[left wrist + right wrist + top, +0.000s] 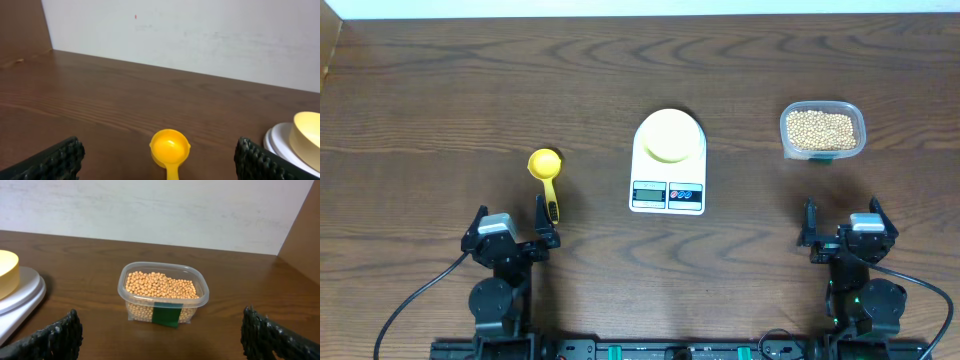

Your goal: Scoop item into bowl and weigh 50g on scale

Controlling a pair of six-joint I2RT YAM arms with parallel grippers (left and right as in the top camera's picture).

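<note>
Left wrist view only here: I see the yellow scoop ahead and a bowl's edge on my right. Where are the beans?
Observer: The soybeans fill a clear tub to the right of the scale, directly ahead of the right gripper.
Operator: Anything in the bowl yet?
Observer: No. From overhead, the bowl sits on the scale's round platform and is empty.
</note>
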